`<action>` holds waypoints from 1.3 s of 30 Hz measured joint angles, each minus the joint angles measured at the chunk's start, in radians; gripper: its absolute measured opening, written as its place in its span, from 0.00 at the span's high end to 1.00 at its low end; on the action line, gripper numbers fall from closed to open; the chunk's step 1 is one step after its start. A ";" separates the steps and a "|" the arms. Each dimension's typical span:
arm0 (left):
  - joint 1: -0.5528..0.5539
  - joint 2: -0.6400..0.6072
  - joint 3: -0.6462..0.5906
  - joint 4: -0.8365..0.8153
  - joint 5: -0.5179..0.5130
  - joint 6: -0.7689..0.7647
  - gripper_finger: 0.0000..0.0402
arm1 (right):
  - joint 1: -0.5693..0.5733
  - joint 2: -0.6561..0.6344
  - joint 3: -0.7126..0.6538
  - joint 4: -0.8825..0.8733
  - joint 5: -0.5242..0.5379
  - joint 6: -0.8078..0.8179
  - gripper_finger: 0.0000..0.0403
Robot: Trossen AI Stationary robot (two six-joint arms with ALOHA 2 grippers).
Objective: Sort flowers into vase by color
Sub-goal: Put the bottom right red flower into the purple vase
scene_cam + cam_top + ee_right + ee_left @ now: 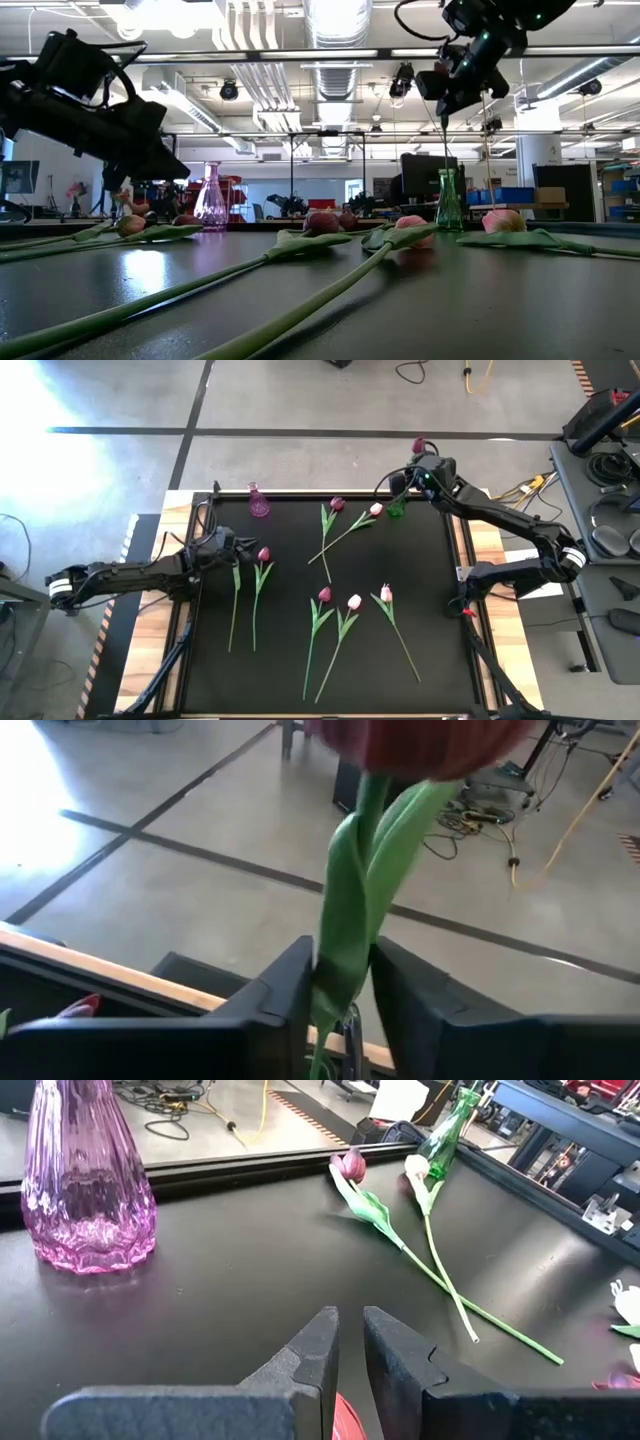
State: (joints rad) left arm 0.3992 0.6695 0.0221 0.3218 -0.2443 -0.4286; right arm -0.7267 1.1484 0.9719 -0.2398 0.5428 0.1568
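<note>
My right gripper (420, 468) is raised over the table's far right corner, shut on a magenta tulip (352, 910). Its head (418, 446) stands above the fingers. The thin stem (443, 122) hangs down over the narrow green vase (449, 200). My left gripper (350, 1348) hovers near the table's left edge with only a narrow gap between its fingers. It touches nothing, and something red (346, 1415) shows below it. A magenta tulip (263, 554) lies beside it. Several more tulips lie flat on the mat, magenta (324, 595) and pale pink (354, 602). My right gripper pinches the magenta tulip between its two fingers, on the stem and a wrapped green leaf (345, 975) a little below the head. The fingers lie across the stem. The tulip is lifted clear and upright, its head (420, 740) above the fingers and its stem hanging below.
A purple glass vase (259, 502) stands near the far edge, left of centre. Two tulips (337, 505) lie crossed between the two vases. Wooden borders (487, 550) frame the black mat. Bare mat lies between the purple vase and the left gripper.
</note>
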 joint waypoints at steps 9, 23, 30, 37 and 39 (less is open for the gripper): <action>0.000 0.054 0.099 -0.010 0.000 0.059 0.91 | 0.013 0.000 0.176 -0.270 -0.046 0.009 0.58; -0.001 0.252 0.246 -0.059 0.053 0.071 0.91 | 0.031 0.000 0.282 -0.493 -0.054 0.028 0.67; 0.000 0.278 0.258 -0.057 0.053 0.069 0.91 | 0.031 0.000 0.325 -0.488 -0.054 -0.017 0.93; 0.000 0.241 0.258 -0.057 0.053 0.069 0.91 | 0.031 -0.002 0.407 -0.488 -0.069 -0.043 0.97; 0.000 0.236 0.258 -0.057 0.053 0.068 0.91 | 0.036 -0.004 0.429 -0.517 -0.086 -0.012 0.97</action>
State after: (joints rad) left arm 0.3992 0.9056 0.2802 0.2646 -0.1917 -0.3603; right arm -0.6911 1.1444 1.4008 -0.7564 0.4566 0.1450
